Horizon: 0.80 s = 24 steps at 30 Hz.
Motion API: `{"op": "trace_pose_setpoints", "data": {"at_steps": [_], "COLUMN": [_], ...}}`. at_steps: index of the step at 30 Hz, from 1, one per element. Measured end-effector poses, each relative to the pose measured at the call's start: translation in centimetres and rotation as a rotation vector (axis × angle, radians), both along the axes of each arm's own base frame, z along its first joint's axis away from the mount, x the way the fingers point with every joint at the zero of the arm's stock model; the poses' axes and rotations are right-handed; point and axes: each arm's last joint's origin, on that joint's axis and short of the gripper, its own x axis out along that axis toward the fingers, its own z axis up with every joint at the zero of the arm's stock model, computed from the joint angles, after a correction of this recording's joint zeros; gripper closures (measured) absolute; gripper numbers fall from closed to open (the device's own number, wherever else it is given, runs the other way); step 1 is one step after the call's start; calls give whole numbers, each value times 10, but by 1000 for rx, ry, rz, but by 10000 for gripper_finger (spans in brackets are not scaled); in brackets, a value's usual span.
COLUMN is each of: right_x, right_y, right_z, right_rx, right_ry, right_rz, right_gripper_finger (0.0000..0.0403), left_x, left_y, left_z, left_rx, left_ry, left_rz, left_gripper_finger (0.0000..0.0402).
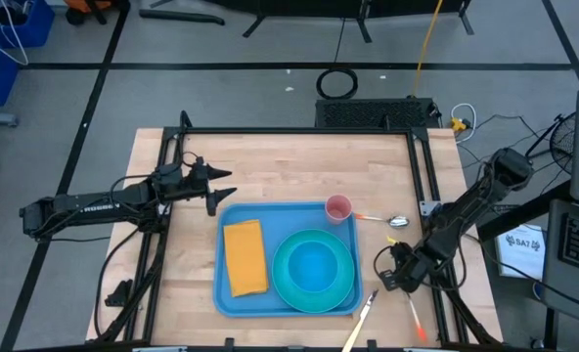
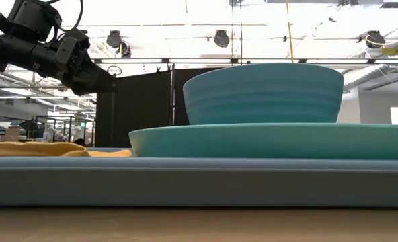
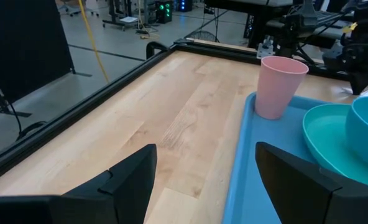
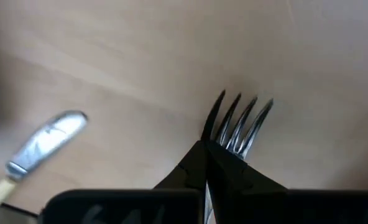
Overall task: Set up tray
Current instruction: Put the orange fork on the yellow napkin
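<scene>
Bright overhead lamps glare in the low view; right wrist view blurred.

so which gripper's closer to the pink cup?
Right. The left gripper hovers open beyond the tray's far-left corner; the right gripper is past the tray's right edge. Pink cup sits between.

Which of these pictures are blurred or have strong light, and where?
Right wrist view: the knife is out of focus, while the fork in the shut right gripper is sharper. Low view: bright ceiling lights wash out the background behind the bowl. High view: even light, no glare on the tray.
</scene>
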Motion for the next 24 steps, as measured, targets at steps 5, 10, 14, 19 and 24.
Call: {"op": "trace_pose_setpoints", "data": {"at_steps": [5, 10, 14, 19, 24], "right_x": [5, 7, 7, 5, 7], "right_y": [-15, -26, -36, -44, -43], "right_z": [-6, -11, -10, -5, 6], "right_rx": [-86, -163, -258, -342, -296], "right_ry": [-45, -80, -93, -144, -248], "right_rz": [-10, -21, -22, -30, -2], "right_gripper_finger": [403, 403, 403, 403, 398], "left_x": [0, 0, 0, 0, 0], "left_y": [0, 0, 0, 0, 0], "left_z": [0, 0, 0, 0, 0], "left_rx": [-2, -2, -2, -4, -4], "left_ry": [-1, -1, 0, 0, 0], "left_rz": [0, 0, 0, 1, 1], "left_gripper_finger": [126, 123, 128, 123, 125]}}
